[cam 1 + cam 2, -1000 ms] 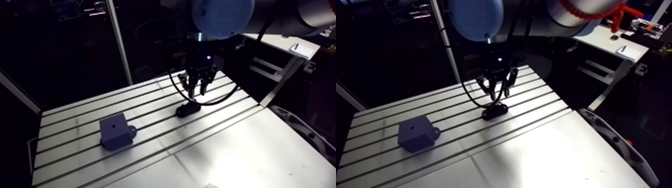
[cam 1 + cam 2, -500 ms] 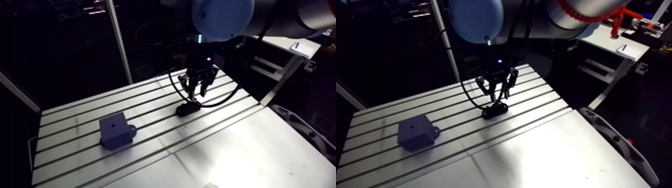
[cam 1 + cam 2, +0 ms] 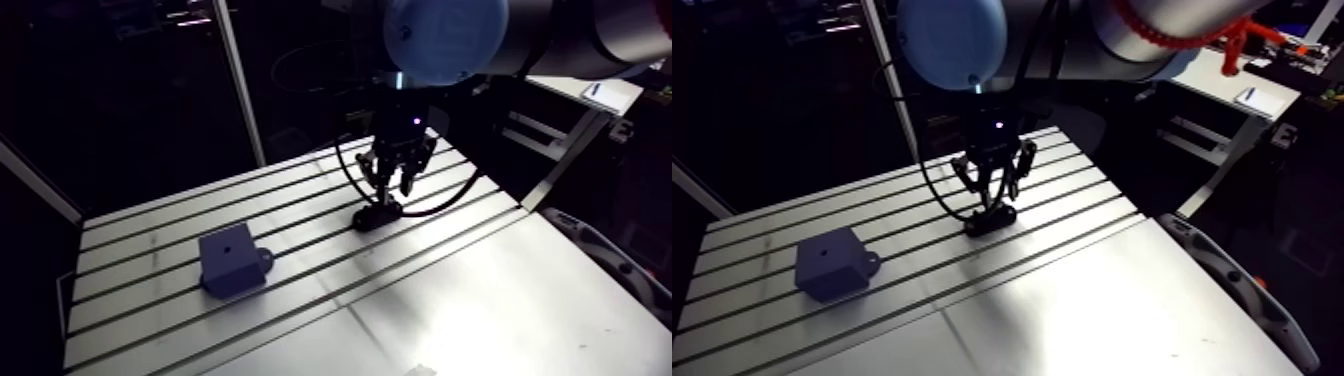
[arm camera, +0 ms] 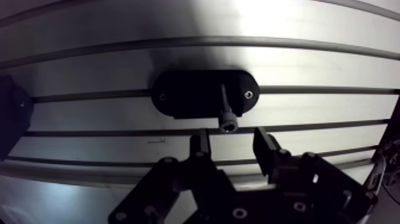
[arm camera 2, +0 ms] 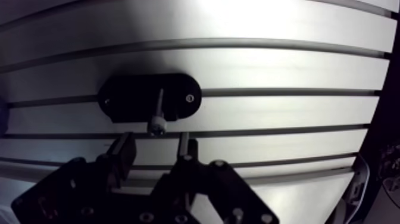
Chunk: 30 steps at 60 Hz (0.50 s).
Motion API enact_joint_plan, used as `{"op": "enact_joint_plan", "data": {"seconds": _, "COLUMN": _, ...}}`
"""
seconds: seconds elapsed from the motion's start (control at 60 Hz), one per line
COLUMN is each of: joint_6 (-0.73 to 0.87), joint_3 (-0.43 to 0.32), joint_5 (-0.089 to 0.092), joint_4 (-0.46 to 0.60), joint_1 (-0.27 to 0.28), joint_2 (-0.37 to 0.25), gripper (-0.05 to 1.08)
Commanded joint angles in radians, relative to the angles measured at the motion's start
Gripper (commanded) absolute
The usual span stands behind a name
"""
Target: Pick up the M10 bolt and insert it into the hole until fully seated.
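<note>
Bolt [image 4: 226, 116] is standing upright in the black oval holder [image 4: 184, 95], its head facing the wrist camera, so you are seeing the shaft foreshortened. Your gripper [image 4: 232, 143] is hanging over it, fingers spread and empty, with the head just ahead of the gap. The grey block [image 3: 232, 262] is sitting well apart on the slotted table [image 3: 450, 290], its hole [image 3: 228, 252] hard to make out.
</note>
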Motion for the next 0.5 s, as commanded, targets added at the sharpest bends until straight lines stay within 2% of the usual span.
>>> {"op": "enact_joint_plan", "data": {"seconds": 0.017, "joint_6": 0.005, "joint_3": -0.001, "joint_5": 0.001, "joint_4": -0.001, "joint_1": 0.000, "joint_2": 0.004, "gripper": 0.50}}
{"op": "enact_joint_plan", "data": {"seconds": 0.5, "joint_6": 0.008, "joint_3": -0.005, "joint_5": 0.001, "joint_4": -0.021, "joint_1": 0.002, "joint_2": 0.021, "gripper": 0.50}}
